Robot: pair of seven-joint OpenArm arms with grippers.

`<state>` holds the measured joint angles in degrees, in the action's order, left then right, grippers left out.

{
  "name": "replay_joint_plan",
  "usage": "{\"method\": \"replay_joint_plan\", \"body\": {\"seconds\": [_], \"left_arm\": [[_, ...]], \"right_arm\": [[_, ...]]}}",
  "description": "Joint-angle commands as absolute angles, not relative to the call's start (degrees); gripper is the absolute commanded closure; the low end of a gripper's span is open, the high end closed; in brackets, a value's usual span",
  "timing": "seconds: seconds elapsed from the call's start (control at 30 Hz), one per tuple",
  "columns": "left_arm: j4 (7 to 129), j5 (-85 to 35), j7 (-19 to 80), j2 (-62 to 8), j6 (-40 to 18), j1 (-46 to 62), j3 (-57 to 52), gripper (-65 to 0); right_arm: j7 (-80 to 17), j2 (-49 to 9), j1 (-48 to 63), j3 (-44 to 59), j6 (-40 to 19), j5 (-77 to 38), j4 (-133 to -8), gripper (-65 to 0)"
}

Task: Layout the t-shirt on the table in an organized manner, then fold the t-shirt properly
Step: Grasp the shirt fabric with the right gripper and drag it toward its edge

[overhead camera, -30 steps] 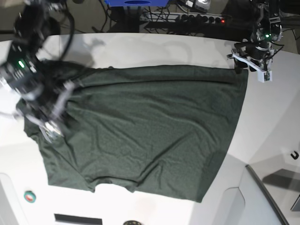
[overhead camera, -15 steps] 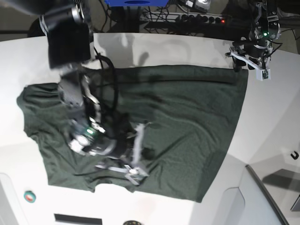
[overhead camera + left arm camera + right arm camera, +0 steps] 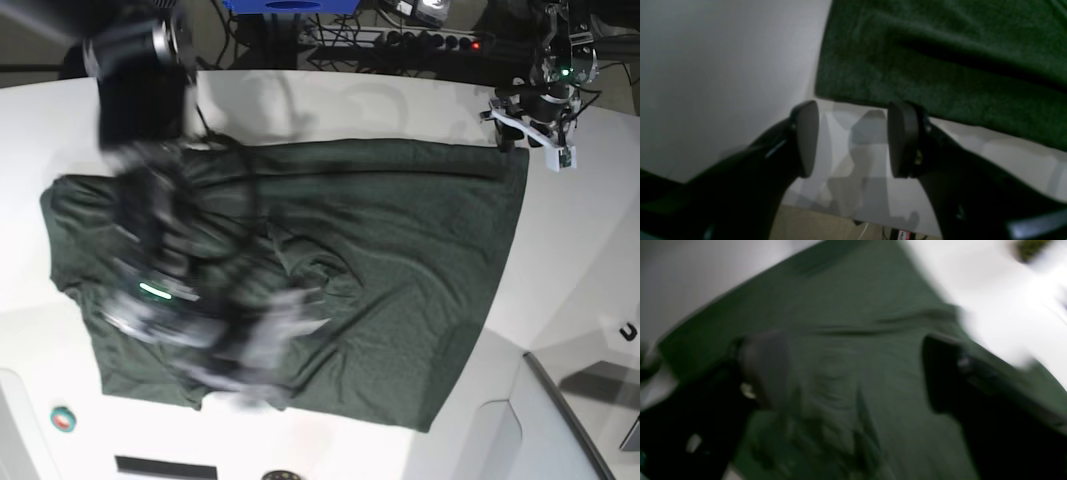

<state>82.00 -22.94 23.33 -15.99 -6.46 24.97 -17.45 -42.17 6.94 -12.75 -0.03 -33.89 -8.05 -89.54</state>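
The dark green t-shirt [image 3: 400,260] lies spread on the white table [image 3: 330,100], with a small ruck of folds near its middle. My right arm is motion-blurred over the shirt's lower left part. Its gripper [image 3: 270,340] is open, and in the right wrist view the right gripper [image 3: 853,373] hangs above the t-shirt [image 3: 846,300] with nothing held between its wide fingers. My left gripper [image 3: 507,138] is at the shirt's far right corner. The left wrist view shows the left gripper [image 3: 853,133] open and empty over bare table [image 3: 723,66], just off the t-shirt's [image 3: 940,50] edge.
A grey angled panel [image 3: 560,430] sits at the table's near right corner. A small red and green round thing [image 3: 64,419] lies near the front left. Cables and a power strip [image 3: 400,40] run behind the far edge. A small black hook [image 3: 628,331] lies at right.
My right arm swept from the shirt's left sleeve toward its middle and lower part, and its gripper opened. The left sleeve now lies folded inward. The left arm hardly moved.
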Motion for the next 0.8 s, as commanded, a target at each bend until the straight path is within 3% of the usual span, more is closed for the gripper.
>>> {"method": "replay_joint_plan", "body": {"seconds": [0.0, 0.07, 0.23, 0.33, 0.53, 0.77], "left_arm": [[82.7, -23.3, 22.4, -16.7, -6.6, 25.0, -17.7, -31.4], [82.8, -23.4, 22.4, -16.7, -6.6, 25.0, -18.2, -31.4], [82.9, -23.6, 22.4, -16.7, -6.6, 24.7, -18.0, -32.1], [82.9, -23.6, 22.4, -16.7, -6.6, 24.5, -17.8, -32.3], [82.8, -23.7, 22.4, -15.9, -6.6, 23.5, -18.4, -32.4], [82.5, -23.8, 22.4, -15.4, -6.6, 23.5, -20.2, -32.4]], "right_arm": [[-43.2, 7.0, -10.4, 4.9, -33.6, -7.8, -93.1, -48.2], [-44.4, 8.0, -3.7, 16.7, -31.7, -8.1, -98.8, -43.2], [-44.4, 8.1, 5.7, 40.5, -25.4, -21.1, -99.4, -57.5], [-44.5, 5.9, 5.8, 51.4, -25.5, -28.4, -92.3, -59.4], [-44.5, -3.1, 1.4, 55.8, -25.5, -34.9, -69.8, -59.3], [-44.5, -4.6, -0.7, 55.1, -25.5, -36.0, -62.1, -59.3]]}}
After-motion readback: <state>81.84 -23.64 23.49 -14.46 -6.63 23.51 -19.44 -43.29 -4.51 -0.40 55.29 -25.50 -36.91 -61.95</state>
